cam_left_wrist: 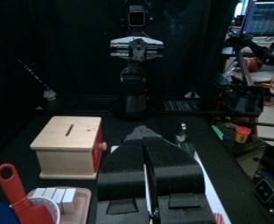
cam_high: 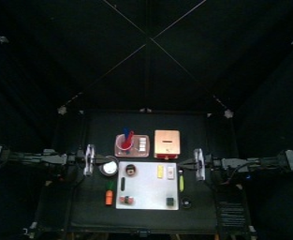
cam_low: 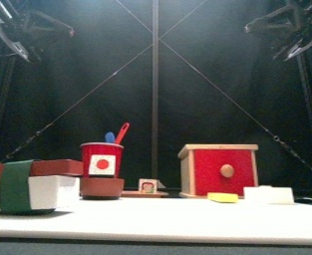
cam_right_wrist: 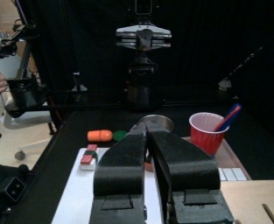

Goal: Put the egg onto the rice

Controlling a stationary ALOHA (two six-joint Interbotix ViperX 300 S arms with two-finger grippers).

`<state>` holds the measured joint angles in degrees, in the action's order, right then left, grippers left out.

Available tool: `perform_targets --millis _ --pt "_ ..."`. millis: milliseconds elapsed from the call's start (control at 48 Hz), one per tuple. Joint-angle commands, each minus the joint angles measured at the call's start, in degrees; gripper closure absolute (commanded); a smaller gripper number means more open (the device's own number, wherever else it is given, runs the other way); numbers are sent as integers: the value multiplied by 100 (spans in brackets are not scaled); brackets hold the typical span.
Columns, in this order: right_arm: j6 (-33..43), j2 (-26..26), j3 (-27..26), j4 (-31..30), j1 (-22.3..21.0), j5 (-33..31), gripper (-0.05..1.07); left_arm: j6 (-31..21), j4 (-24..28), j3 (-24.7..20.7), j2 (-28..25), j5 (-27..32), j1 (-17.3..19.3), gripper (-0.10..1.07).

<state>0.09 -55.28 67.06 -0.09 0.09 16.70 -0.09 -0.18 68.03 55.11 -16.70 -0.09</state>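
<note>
The egg [cam_low: 222,197], a tiny pale-yellow block, lies flat on the table at the front right. Just right of it is a low white block, the rice [cam_low: 267,195]. Both arms are held high and back from them, at the table's left and right sides. My left gripper [cam_left_wrist: 151,142] is shut with nothing in it and shows at the left side of the table [cam_high: 93,164]. My right gripper [cam_right_wrist: 151,129] is shut and empty too, at the right side [cam_high: 198,164].
A tan box with a red front [cam_low: 219,169] stands at the back right, and a red cup with utensils [cam_low: 101,159] at the back left. A white block with a green band [cam_low: 32,187] sits front left. A white board [cam_high: 149,190] carries small pieces, and an orange one [cam_right_wrist: 101,136] lies beside it.
</note>
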Motion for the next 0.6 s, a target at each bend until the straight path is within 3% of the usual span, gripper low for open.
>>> perform_targets --millis 0,146,333,458,583 --pt "44 272 -105 44 -18 -18 101 18 53 -44 -220 132 62 97" --pt "281 1125 -650 571 -53 -703 95 18 18 -105 -396 193 97 96" --pt "703 2127 -1529 1749 -413 -2540 92 26 26 -114 -448 185 237 94" --pt "1230 2461 -1925 2452 -773 -3437 92 35 44 -123 -457 158 299 93" --pt "2224 2663 -2118 2839 -1107 -4157 92 26 97 -114 -457 158 396 93"
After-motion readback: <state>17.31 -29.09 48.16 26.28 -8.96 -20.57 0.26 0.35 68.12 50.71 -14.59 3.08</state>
